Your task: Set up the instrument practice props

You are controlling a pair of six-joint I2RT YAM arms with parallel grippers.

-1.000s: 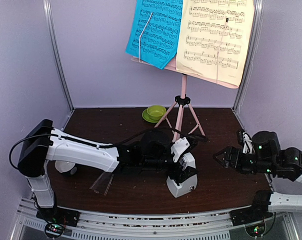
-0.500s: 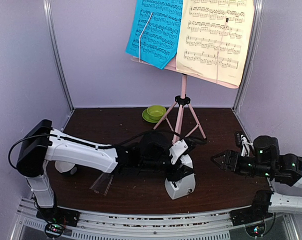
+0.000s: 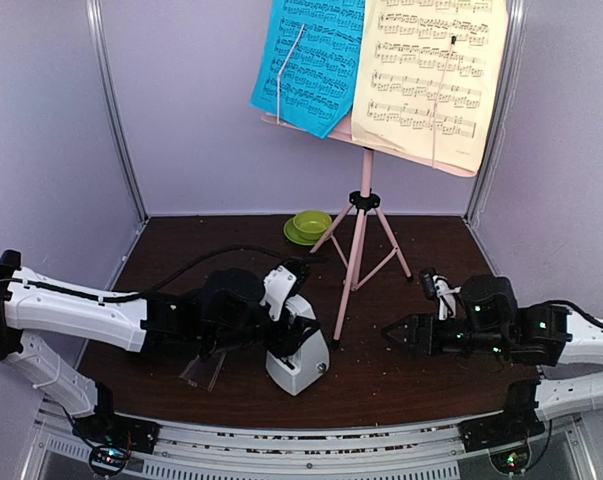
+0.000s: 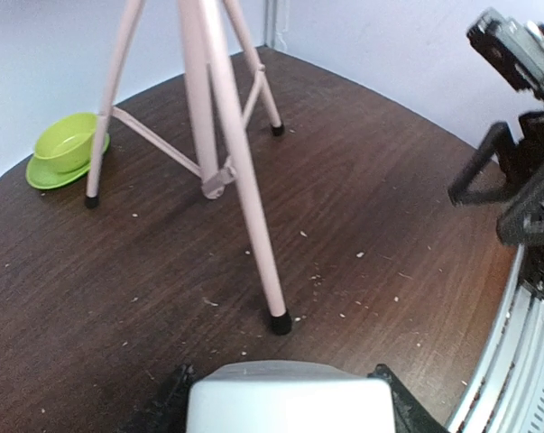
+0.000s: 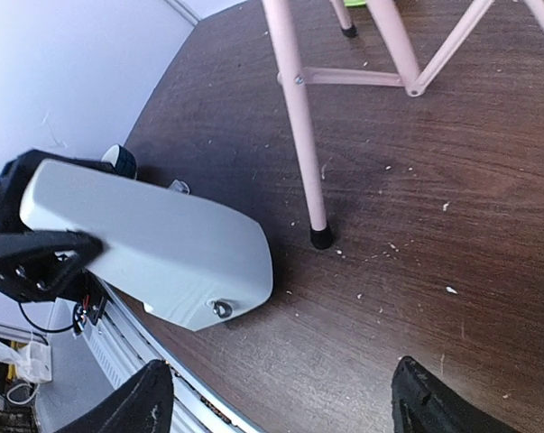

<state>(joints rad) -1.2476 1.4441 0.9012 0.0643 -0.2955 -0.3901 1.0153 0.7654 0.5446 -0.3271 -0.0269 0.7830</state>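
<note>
Metronome [image 5: 154,244] is pinched by its sides in the left claw [image 4: 285,406], seemingly held up so its side knob can be reached, while the right claw [image 5: 281,401] hangs spread opposite

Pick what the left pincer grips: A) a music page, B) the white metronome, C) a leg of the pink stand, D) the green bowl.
B: the left pincer is clamped on the top of the white metronome.
</note>
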